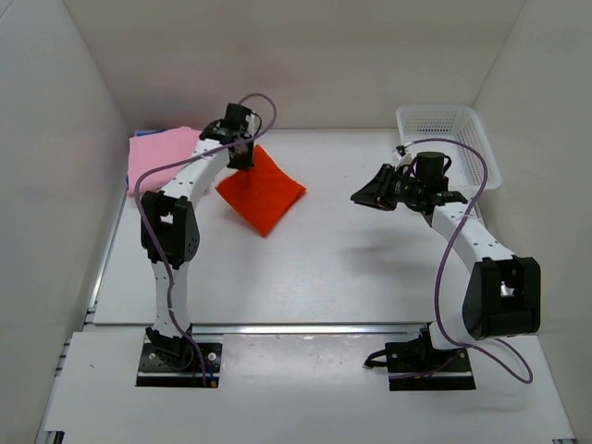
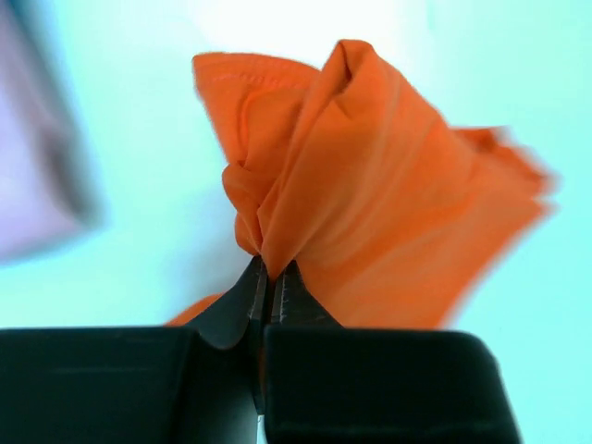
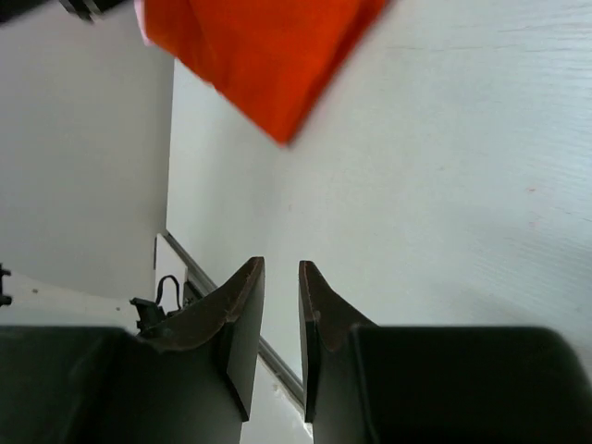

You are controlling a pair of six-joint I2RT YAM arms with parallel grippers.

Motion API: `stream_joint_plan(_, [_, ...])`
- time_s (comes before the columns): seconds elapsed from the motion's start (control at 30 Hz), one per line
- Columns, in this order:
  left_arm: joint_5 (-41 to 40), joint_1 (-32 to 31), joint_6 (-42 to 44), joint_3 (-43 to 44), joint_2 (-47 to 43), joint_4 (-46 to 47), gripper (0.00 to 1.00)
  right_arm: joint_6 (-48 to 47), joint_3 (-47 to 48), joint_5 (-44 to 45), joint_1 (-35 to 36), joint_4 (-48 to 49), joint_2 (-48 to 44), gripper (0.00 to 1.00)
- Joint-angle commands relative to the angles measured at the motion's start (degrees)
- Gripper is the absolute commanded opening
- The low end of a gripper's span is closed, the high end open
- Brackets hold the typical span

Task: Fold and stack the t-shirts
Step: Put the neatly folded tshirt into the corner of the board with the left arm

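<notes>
Orange-red t-shirt [image 1: 262, 194] is hanging at the far left of the table [image 1: 370, 277], near the pink t-shirt [image 1: 157, 153]. The left gripper [image 2: 271, 277] is clamping its bunched top, arm reaching forward. The right gripper [image 1: 363, 196] is hovering mid-table, jaws narrowly parted, gripping nothing.

Bright, even light is washing the white tabletop [image 1: 305, 277], leaving only faint soft shadows; in the left wrist view, the orange-red t-shirt [image 2: 370, 213] is blurring at its right edge.

No readable text, labels, brands, numbers or signs in any view.
</notes>
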Motion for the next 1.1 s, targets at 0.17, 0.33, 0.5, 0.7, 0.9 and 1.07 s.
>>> stream_joint_plan(0.17, [-4.39,5.45,5.78,29.93,8.90,-11.85,0.00,2.19,-0.51,-1.48,3.80,4.55,0.60,0.18])
stream_joint_plan(0.33, [-2.21,10.54,5.52,27.58,5.58,-6.24,0.00,2.72,-0.08,-1.47,4.41,5.17,2.27,0.18])
stream_joint_plan(0.5, [-0.45,14.84,5.79,27.49,4.26,-5.71,0.00,2.81,0.01,-1.47,5.46,5.34,3.41,0.18])
stream_joint_plan(0.7, [2.28,17.49,5.09,28.19,2.32,-4.30,0.00,3.34,-0.34,-1.12,6.69,5.78,4.47,0.18])
stream_joint_plan(0.9, [4.73,22.85,4.03,28.71,1.00,-3.50,0.00,3.52,-1.13,-1.21,7.40,5.69,4.38,0.17])
stream_joint_plan(1.07, [6.85,25.40,2.89,28.19,-0.05,-1.84,0.00,3.52,-2.01,-1.38,7.66,5.34,4.47,0.18])
